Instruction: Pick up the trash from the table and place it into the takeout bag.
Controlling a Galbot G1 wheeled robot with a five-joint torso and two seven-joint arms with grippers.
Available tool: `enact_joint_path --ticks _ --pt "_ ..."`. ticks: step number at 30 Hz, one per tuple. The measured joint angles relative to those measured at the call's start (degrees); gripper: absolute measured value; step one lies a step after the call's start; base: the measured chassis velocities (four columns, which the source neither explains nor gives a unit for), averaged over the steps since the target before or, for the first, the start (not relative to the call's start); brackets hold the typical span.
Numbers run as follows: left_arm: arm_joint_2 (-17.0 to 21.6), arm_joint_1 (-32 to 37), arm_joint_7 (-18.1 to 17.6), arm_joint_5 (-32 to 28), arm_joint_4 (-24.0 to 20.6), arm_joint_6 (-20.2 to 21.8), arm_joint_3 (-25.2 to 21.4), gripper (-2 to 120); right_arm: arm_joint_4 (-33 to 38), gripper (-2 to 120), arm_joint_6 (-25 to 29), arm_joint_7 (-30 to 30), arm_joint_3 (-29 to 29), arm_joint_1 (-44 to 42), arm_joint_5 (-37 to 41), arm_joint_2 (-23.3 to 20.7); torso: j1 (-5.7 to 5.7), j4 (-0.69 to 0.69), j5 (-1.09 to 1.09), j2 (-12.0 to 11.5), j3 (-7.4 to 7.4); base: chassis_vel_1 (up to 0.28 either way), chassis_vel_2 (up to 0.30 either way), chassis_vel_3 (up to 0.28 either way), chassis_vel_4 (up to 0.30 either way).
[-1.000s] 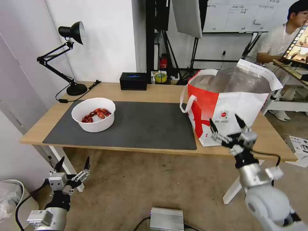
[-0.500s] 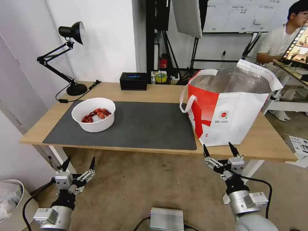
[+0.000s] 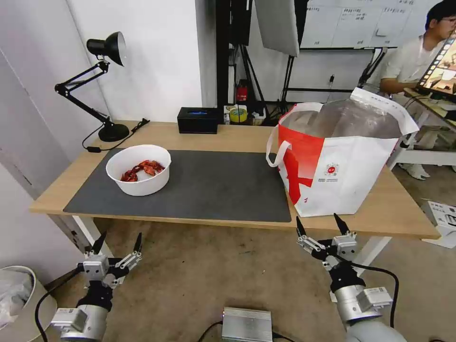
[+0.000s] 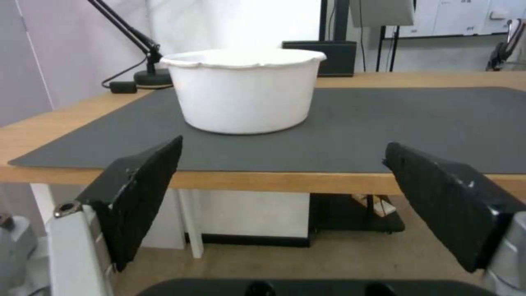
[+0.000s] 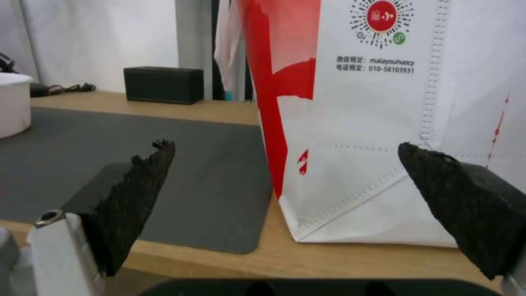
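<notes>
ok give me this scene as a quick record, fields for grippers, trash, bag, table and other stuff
left gripper: open, empty, low in front of the table's near edge, facing the bowl
right gripper: open, empty, low in front of the table, facing the bag
trash: white bowl of red shells, upright on the grey mat
takeout bag: upright, open-topped, on the table's right end
table: light wood
other: black desk lamp, black box at the back

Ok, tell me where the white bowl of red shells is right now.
In the head view the white bowl sits on the left part of the dark grey mat, in front of the black desk lamp and well left of the takeout bag.
</notes>
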Motion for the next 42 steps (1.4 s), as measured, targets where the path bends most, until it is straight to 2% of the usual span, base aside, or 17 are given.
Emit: enact_joint_path --ticks 9,14,17,19,21,22,25,26,29,30,32,34,35,38,39,42 --pt "1.75 -0.48 -0.22 -2.88 -1.39 1.49 -0.32 100 -0.09 100 0.08 -0.02 0.01 0.07 -0.03 -0.04 0.0 0.0 0.0 0.0 0.0 0.0 0.0 0.0 0.0" --pt "5.27 -2.06 -1.73 -8.46 -3.85 4.91 -3.01 100 -0.11 100 0.11 -0.04 0.02 0.09 -0.03 -0.07 0.0 0.0 0.0 -0.01 0.0 0.0 0.0 0.0 0.0" --pt "9.7 -5.43 -3.78 -13.95 -4.26 8.17 -4.23 100 -0.13 100 0.14 -0.06 0.02 0.11 -0.03 -0.08 0.0 0.0 0.0 -0.01 0.0 0.0 0.0 0.0 0.0" --pt "11.15 -6.61 -4.51 -15.65 -4.09 9.21 -4.25 100 -0.13 100 0.14 -0.07 0.02 0.1 -0.03 -0.08 0.0 0.0 -0.01 -0.01 0.0 0.0 0.0 0.0 0.0" --pt "15.88 -9.99 -6.36 -20.25 -2.72 11.9 -4.24 100 -0.14 100 0.16 -0.07 0.03 0.12 -0.03 -0.08 0.0 0.01 -0.02 -0.01 0.0 0.0 0.0 0.0 0.0" --pt "15.88 -9.99 -6.36 -20.25 -2.72 11.9 -4.24 100 -0.14 100 0.16 -0.07 0.03 0.12 -0.03 -0.08 0.0 0.01 -0.02 -0.01 0.0 0.0 0.0 0.0 0.0" --pt "22.72 -14.97 -7.89 -25.58 0.78 14.13 -3.3 100 -0.15 100 0.17 -0.08 0.03 0.12 -0.01 -0.08 0.0 0.0 -0.03 -0.01 0.0 0.0 0.0 0.0 0.0" --pt "22.72 -14.97 -7.89 -25.58 0.78 14.13 -3.3 100 -0.15 100 0.17 -0.08 0.03 0.12 -0.01 -0.08 0.0 0.0 -0.03 -0.01 0.0 0.0 0.0 0.0 0.0" --pt "29.84 -21.19 -9.13 -30.93 4.82 16.7 -1.24 100 -0.15 100 0.19 -0.08 0.03 0.14 0.0 -0.08 0.0 0.0 -0.02 -0.01 0.01 0.0 0.0 0.0 0.0" --pt "29.84 -21.19 -9.13 -30.93 4.82 16.7 -1.24 100 -0.15 100 0.19 -0.08 0.03 0.14 0.0 -0.08 0.0 0.0 -0.02 -0.01 0.01 0.0 0.0 0.0 0.0" --pt "33.18 -25.41 -10.55 -33.83 6.84 19.31 0.72 100 -0.15 100 0.19 -0.08 0.03 0.13 0.01 -0.08 0.01 0.0 0.0 -0.01 0.01 0.0 0.0 0.0 0.0" --pt "37.05 -33.16 -11.71 -36.42 10.81 21.22 5.35 100 -0.15 100 0.19 -0.08 0.03 0.14 0.02 -0.08 0.01 0.0 -0.01 -0.01 0.01 0.0 0.0 0.0 0.0" --pt "37.05 -33.16 -11.71 -36.42 10.81 21.22 5.35 100 -0.15 100 0.19 -0.08 0.03 0.14 0.02 -0.08 0.01 0.0 -0.01 -0.01 0.01 0.0 0.0 0.0 0.0" --pt "40.11 -41.81 -11.62 -38.88 16.35 23.39 11.23 100 -0.15 100 0.19 -0.08 0.03 0.14 0.02 -0.08 0.01 -0.02 0.0 -0.01 0.01 0.0 0.0 0.0 0.0" --pt "40.11 -41.81 -11.62 -38.88 16.35 23.39 11.23 100 -0.15 100 0.19 -0.08 0.03 0.14 0.02 -0.08 0.01 -0.02 0.0 -0.01 0.01 0.0 0.0 0.0 0.0" --pt "42.71 -49.41 -9.63 -40.43 22.55 25.55 17.7 100 -0.15 100 0.19 -0.07 0.03 0.14 0.04 -0.09 0.0 0.01 0.0 -0.01 0.0 0.0 0.0 0.0 0.0"
